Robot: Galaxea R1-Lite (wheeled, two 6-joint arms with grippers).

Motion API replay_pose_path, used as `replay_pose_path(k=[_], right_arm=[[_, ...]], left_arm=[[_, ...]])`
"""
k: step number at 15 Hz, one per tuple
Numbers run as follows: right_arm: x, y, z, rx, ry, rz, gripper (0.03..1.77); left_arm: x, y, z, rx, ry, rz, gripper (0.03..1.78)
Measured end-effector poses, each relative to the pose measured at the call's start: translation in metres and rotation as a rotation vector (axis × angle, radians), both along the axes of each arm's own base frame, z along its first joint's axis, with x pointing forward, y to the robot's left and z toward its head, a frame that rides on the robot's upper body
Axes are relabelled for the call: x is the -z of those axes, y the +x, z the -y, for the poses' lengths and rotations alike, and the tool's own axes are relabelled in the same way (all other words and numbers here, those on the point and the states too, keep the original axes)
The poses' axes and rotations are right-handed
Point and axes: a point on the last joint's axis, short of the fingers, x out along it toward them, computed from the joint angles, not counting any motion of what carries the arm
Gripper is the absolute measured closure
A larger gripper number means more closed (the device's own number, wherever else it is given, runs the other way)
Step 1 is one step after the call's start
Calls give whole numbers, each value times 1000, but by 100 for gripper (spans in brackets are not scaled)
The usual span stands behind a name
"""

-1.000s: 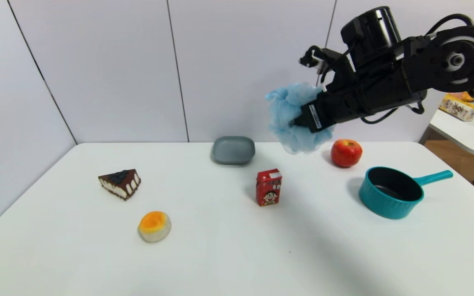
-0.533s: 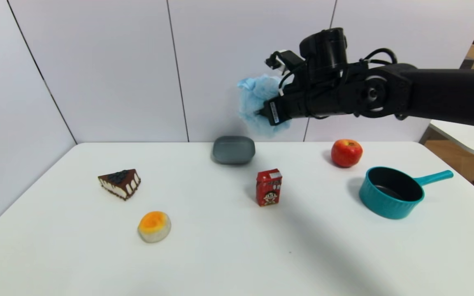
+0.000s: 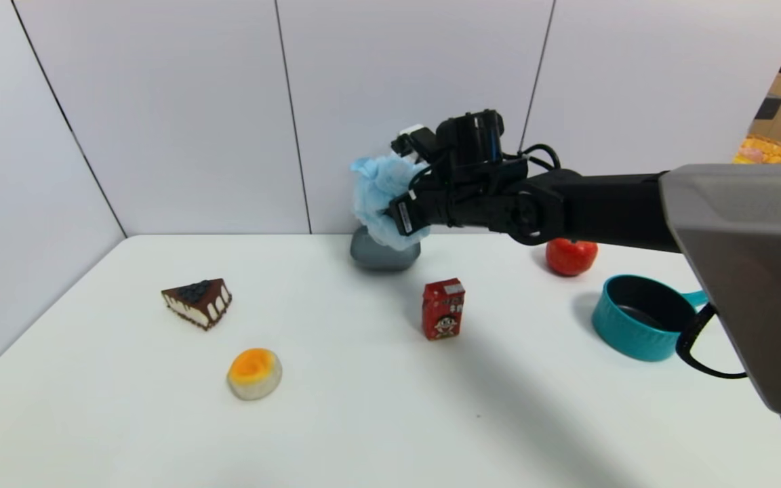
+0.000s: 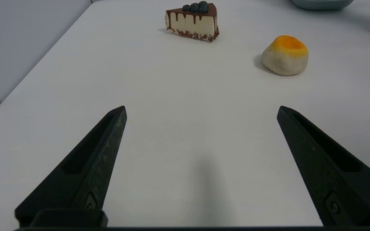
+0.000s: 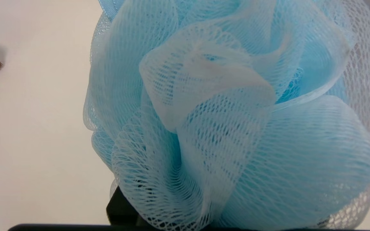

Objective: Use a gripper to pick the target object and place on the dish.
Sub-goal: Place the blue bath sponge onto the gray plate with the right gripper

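Observation:
My right gripper [image 3: 394, 213] is shut on the light blue mesh bath pouf [image 3: 378, 196], which hangs in the air just above the grey-blue dish [image 3: 377, 256] at the back of the table. The pouf covers the dish's upper part. In the right wrist view the pouf [image 5: 230, 115] fills most of the picture and hides the fingers. My left gripper [image 4: 201, 110] is open over bare table near the front left, with nothing between its fingers; it is out of the head view.
On the white table [image 3: 363, 407] stand a red juice carton [image 3: 443, 308], a red apple [image 3: 571, 257], a teal saucepan [image 3: 634, 318], a chocolate cake slice [image 3: 197, 302] and an orange-topped bun [image 3: 254, 373]. A wall runs close behind the dish.
My right arm has carried the pouf leftward and lower, from beside the apple to just over the dish. The left gripper shows no earlier frame.

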Motion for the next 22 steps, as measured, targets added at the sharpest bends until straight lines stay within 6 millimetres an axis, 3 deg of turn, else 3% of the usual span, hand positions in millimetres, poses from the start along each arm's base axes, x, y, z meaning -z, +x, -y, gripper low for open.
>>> replay_pose_path(k=[6, 12, 16, 22], right_arm=[[44, 24, -9, 1, -11, 37, 113], [57, 34, -12, 0, -2, 82, 111], [60, 34, -13, -2, -12, 86, 69], [51, 34, -10, 2, -1, 108, 37]], left_arm=[[0, 0, 0, 0, 0, 1, 12], [0, 0, 0, 0, 0, 1, 12], [0, 0, 0, 0, 0, 0, 12], [0, 0, 0, 0, 0, 0, 12]])
